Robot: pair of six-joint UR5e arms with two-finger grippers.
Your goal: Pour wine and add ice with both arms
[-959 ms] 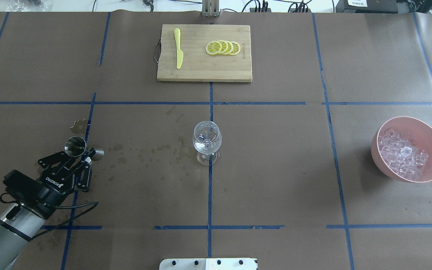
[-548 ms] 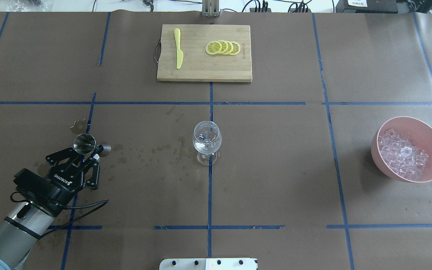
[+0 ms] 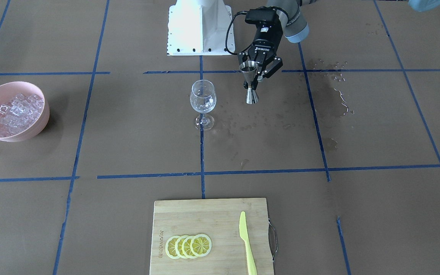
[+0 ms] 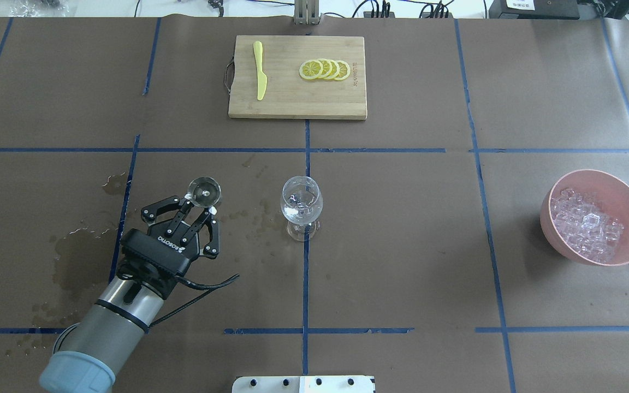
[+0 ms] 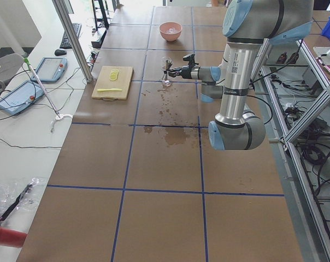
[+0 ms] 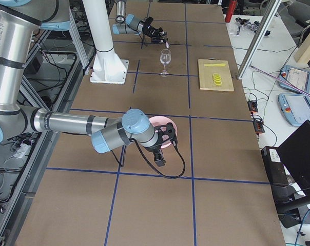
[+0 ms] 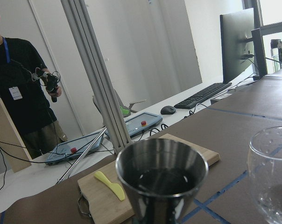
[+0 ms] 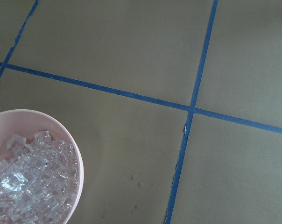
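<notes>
The left hand [image 4: 201,206] works over a brown paper-covered surface [image 4: 402,245] ruled with blue tape. On it a round pink bowl [image 4: 545,218] sits far to the right and a clear stemmed wine glass [image 4: 302,207] stands at the centre. A small double-ended steel jigger [image 4: 205,191] is held upright near the glass, on its left and apart from it. To pour well, I judge the jigger's lip should sit just over the glass rim before tipping slowly, since splashes mark the surface. The left hand's fingers are narrowed onto the jigger's waist, with the wine [image 7: 160,181] lying in its upper cup. The right hand [image 6: 168,133] hangs by the bowl of clear ice cubes [image 4: 587,226]; it is fully open.
</notes>
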